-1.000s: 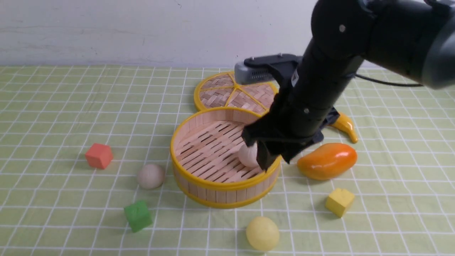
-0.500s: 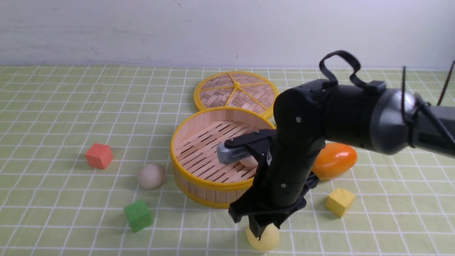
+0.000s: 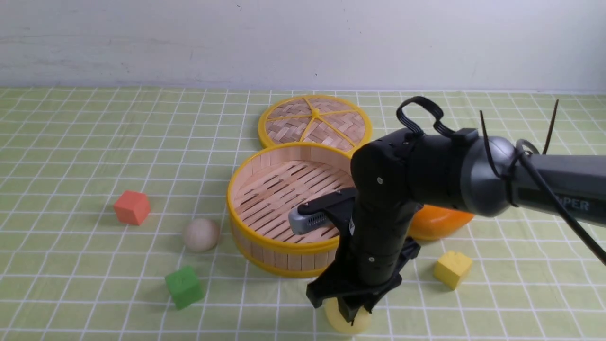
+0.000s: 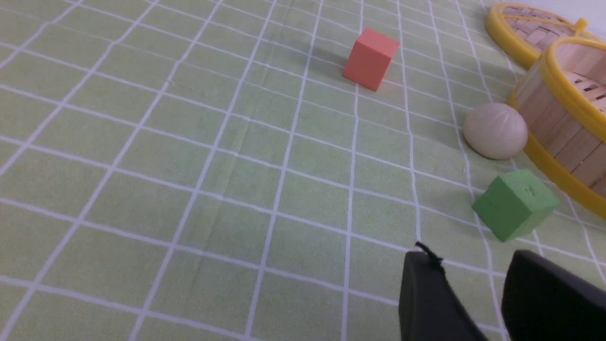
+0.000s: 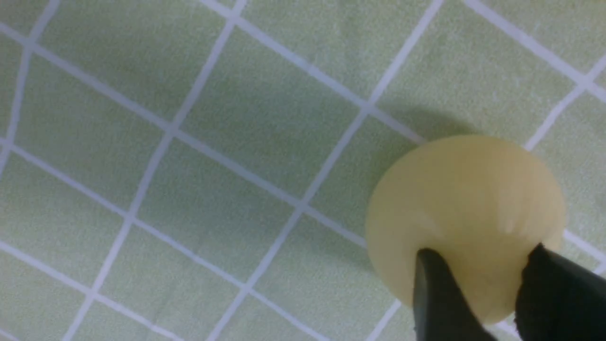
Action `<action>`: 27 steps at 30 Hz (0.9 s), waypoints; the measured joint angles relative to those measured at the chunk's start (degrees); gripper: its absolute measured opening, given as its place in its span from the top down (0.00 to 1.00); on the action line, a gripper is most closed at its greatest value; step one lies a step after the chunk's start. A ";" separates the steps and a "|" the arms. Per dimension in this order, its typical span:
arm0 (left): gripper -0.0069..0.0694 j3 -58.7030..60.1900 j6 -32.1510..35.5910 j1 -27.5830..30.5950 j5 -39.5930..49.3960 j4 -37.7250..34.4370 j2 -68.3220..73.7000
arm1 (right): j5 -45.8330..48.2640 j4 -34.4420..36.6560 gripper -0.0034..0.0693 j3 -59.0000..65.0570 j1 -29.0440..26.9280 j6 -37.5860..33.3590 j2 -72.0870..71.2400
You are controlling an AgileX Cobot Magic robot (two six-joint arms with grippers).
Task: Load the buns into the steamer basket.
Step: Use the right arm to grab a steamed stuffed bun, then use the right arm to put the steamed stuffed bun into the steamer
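Observation:
Low at the front of the table, my right gripper (image 3: 350, 312) has come down over the smooth pale yellow bun (image 3: 334, 323). In the right wrist view its two black fingers are around that bun (image 5: 466, 208), which rests on the cloth, and the gripper (image 5: 480, 251) is still closing on it. An off-white pleated bun (image 3: 200, 234) lies on the cloth just left of the steamer basket (image 3: 229, 199). My right arm hides the basket's right part. In the left wrist view my left gripper (image 4: 478, 284) stands open and empty over the cloth, short of the green cube.
The flat woven lid (image 3: 303, 118) lies behind the basket. An orange mango (image 3: 438, 222) is partly hidden behind my right arm. A yellow cube (image 3: 452, 269) sits front right, a green cube (image 3: 183, 286) front left and a red cube (image 3: 131, 207) further left.
My right arm swung from over the basket down to the front, onto the yellow bun. Its jaws have narrowed around the bun. The left gripper has not moved.

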 joint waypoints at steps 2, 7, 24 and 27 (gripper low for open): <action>0.60 0.00 0.00 0.00 0.00 0.00 0.00 | 0.00 0.00 0.76 0.00 0.00 0.00 0.00; 0.60 0.00 0.00 0.00 0.00 0.00 0.00 | 1.68 0.00 0.95 -0.54 0.00 0.00 -0.07; 0.60 0.00 0.00 0.00 0.00 0.00 0.00 | 6.95 1.05 0.95 -24.86 0.00 0.07 -4.34; 0.60 0.00 0.00 0.00 0.00 0.00 0.00 | 3.85 1.85 0.95 -29.39 0.00 0.14 -1.12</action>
